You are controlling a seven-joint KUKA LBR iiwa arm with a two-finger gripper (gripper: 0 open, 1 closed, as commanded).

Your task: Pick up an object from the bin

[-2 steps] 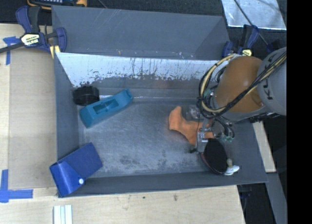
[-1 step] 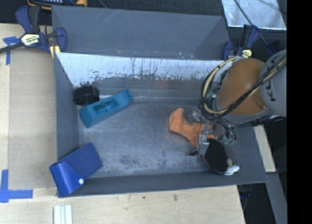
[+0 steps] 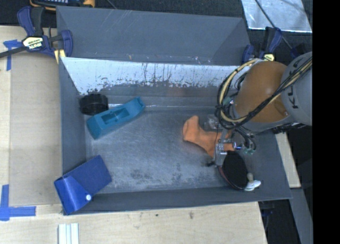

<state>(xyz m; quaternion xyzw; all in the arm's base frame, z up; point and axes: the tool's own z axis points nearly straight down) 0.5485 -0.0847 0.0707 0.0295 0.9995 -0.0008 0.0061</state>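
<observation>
**Gripper low at the bin's right side, by the orange piece**

My gripper (image 3: 222,150) sat low at the right of the bin (image 3: 159,160), at the right end of a bent orange piece (image 3: 195,130) lying right of centre on the floor. I could not tell how far open it stood, or whether it gripped anything (my brown wrist cover (image 3: 263,97) and cables crowded it). Just beside it, toward the near right corner, lay a black oval thing (image 3: 234,169) with a white tip. Well apart to the left were a light-blue block (image 3: 114,117), a black round cap (image 3: 93,103) and a dark-blue box (image 3: 82,184). The floor was grey and scuffed, and the back wall was streaked dark.
</observation>
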